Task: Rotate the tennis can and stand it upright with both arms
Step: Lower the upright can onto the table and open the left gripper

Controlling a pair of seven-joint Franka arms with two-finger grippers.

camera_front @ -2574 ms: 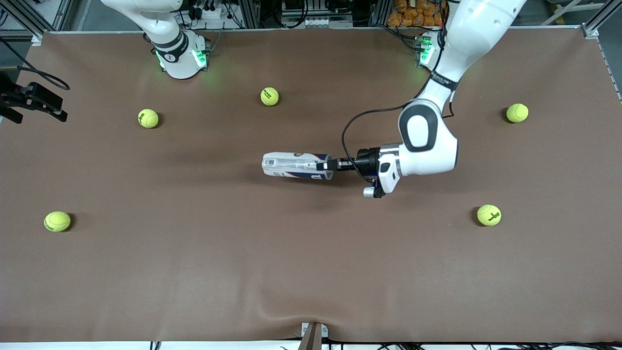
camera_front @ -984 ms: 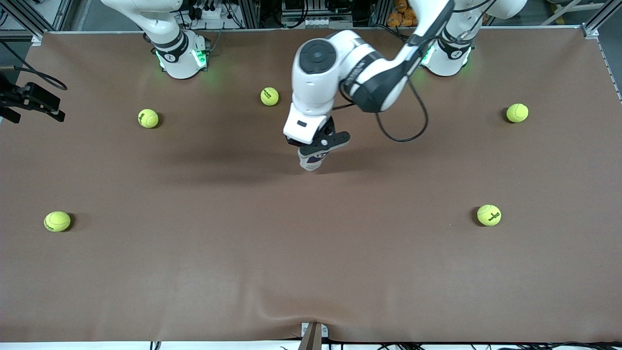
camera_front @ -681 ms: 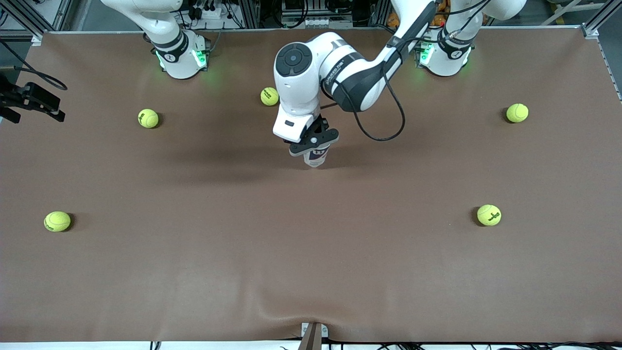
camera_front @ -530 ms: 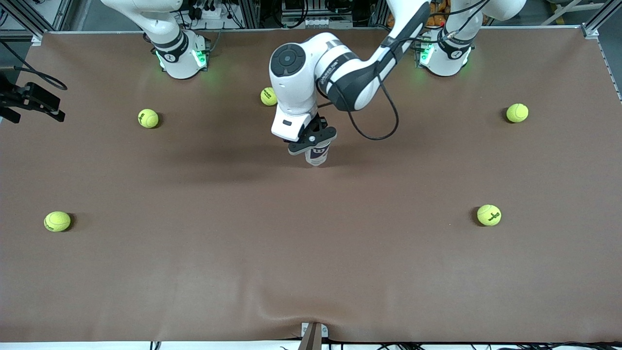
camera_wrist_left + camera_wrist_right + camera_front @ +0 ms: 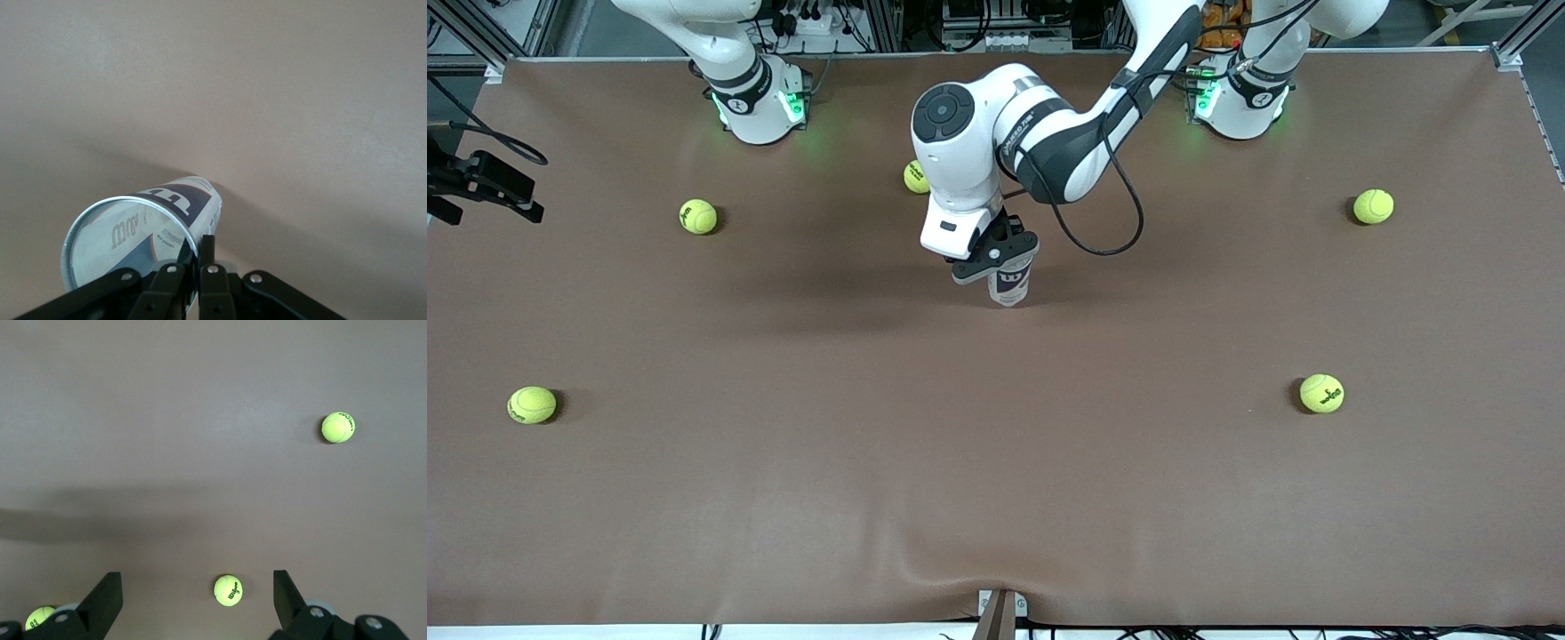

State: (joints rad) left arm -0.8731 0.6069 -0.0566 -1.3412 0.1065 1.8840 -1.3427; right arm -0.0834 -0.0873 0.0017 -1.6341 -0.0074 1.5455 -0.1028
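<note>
Left end effector point(image 5: 996, 258) pinches the metal rim of the tennis can point(image 5: 1009, 286) from above, its fingers point(image 5: 208, 257) pressed together on the rim's edge, as the left wrist view shows. The tennis can stands about upright near the middle of the worktop point(image 5: 996, 462), with its open mouth up and the navy part of its label facing the front camera; its lower end seems to meet the brown surface, though the contact itself is hard to make out. From the can, the left arm point(image 5: 1049, 142) rises and bends back toward its green-lit base point(image 5: 1232, 98).

Right end effector point(image 5: 197, 600) waits with its fingers spread wide, holding nothing, over the worktop at the right arm's end; the right wrist view looks down past it at bare brown surface and three tennis balls point(image 5: 228, 590).

Five tennis balls lie scattered well apart from the can: one point(image 5: 915, 176) partly hidden by the left arm's wrist, one point(image 5: 697, 216) toward the right arm's end, one point(image 5: 532, 404) nearer the front camera at that same end, and two point(image 5: 1373, 206) point(image 5: 1321, 393) toward the left arm's end.
</note>
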